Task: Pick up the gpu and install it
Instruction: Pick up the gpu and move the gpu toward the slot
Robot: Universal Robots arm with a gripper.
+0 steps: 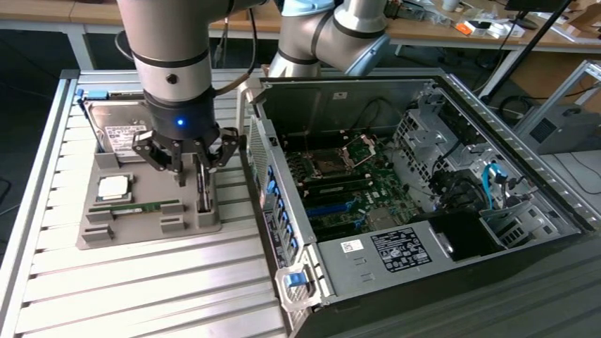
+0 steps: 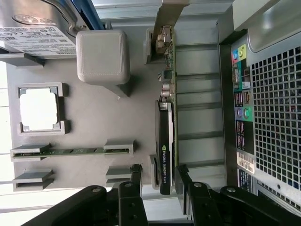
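My gripper [image 1: 196,169] hangs directly over the grey holder tray [image 1: 141,229] on the slatted metal table [image 1: 141,289]. The jaws are part open and pinch nothing. In the wrist view the gripper [image 2: 159,173] straddles one end of the graphics card [image 2: 165,136], with one finger [image 2: 136,176] standing clear on the side facing the tray's middle and the other just beside the card's opposite face; whether that second finger touches the card cannot be told. The graphics card [image 1: 203,191] stands on edge in its slot along the side of the tray nearest the computer case [image 1: 395,176], with its dark labelled edge facing up and its metal bracket at the far end from my fingers. It is not yet lifted. The same tray carries a hard drive [image 1: 117,130] at one end, a square processor chip [image 1: 115,186] in its pocket, and a narrow memory stick [image 1: 141,208] set in its own slot. The computer case lies open on the exterior view's right, its mainboard exposed.
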